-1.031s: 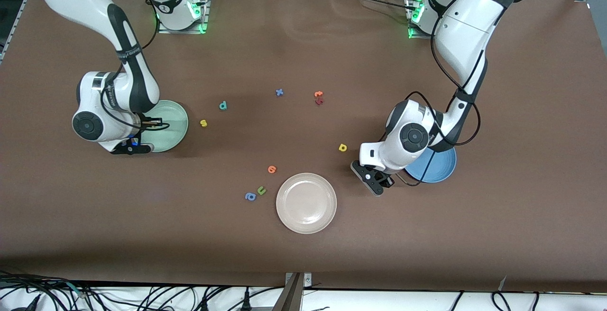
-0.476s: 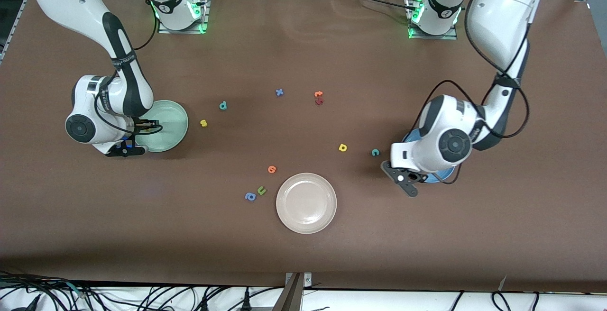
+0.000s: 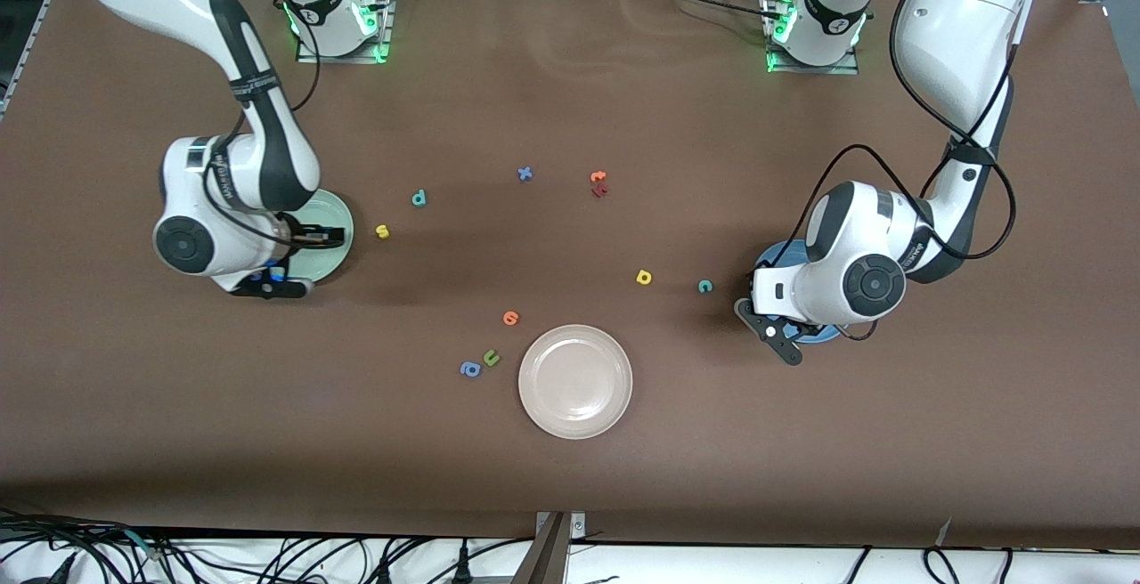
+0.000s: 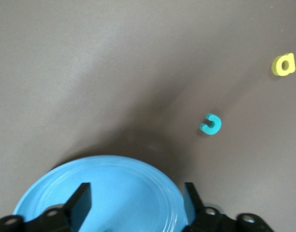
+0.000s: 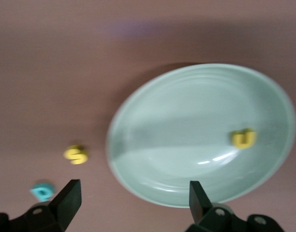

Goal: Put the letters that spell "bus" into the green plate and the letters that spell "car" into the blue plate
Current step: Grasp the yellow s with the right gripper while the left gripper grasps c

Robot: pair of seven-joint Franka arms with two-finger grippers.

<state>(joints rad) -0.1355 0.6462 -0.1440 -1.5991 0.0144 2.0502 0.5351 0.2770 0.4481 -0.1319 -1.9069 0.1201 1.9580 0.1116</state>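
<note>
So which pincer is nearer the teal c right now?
Left. The left pincer hangs over the blue plate, right beside the teal c; the right pincer is over the green plate at the table's right-arm end.

Only the loose foam letters (image 3: 419, 198) on the table (image 3: 570, 477) can be read.

Open brown table, obstructed only by scattered letters and plates.
The beige-white plate (image 3: 575, 381) is flanked by bare cloth; the orange letter (image 3: 510, 318) and olive-green "u" (image 3: 491, 357) lie just beside it.
</note>
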